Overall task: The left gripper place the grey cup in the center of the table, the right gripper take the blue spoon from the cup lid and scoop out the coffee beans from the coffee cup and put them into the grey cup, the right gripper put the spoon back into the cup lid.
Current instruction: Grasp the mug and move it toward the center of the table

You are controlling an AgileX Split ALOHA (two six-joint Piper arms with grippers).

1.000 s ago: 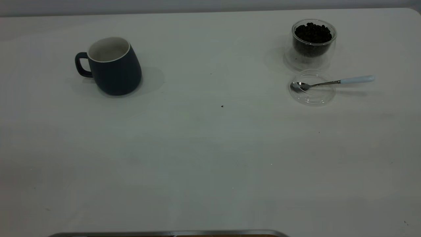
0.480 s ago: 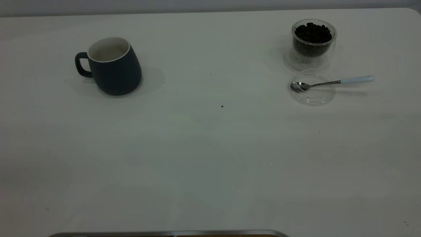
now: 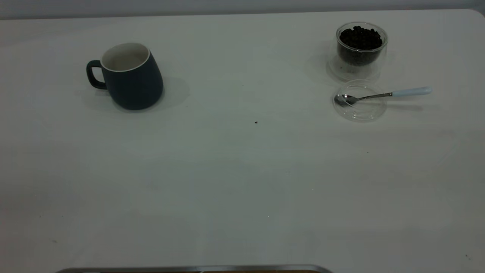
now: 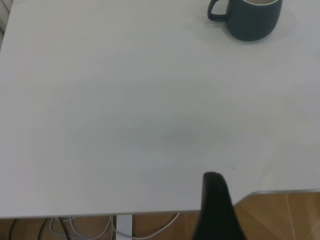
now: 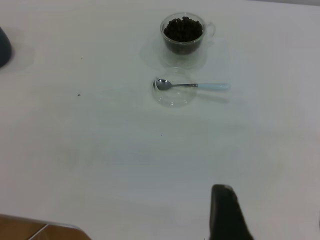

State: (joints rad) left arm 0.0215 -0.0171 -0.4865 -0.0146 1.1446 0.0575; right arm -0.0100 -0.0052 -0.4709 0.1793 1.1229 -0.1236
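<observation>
Grey cup [image 3: 129, 76] stands upright at tabletop [image 3: 242, 170] left. Spoon [image 3: 382, 94] rests w/ bowl in lid [image 3: 360, 100], just beside bean cup [image 3: 361, 45] (right side). Both grippers: only one finger tip visible per wrist view, can't tell left's state, right partly open.

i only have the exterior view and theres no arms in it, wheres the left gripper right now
Observer: The left gripper shows only in the left wrist view. It is over the near edge of the table, far from the grey cup.
Operator: and the right one
Observer: The right gripper hangs above bare table, well apart from the blue spoon that lies across the cup lid.
Operator: does the coffee cup have a handle
Observer: Yes. The right wrist view shows a clear handle on the coffee cup, on the side that the spoon's blue end points toward.
</observation>
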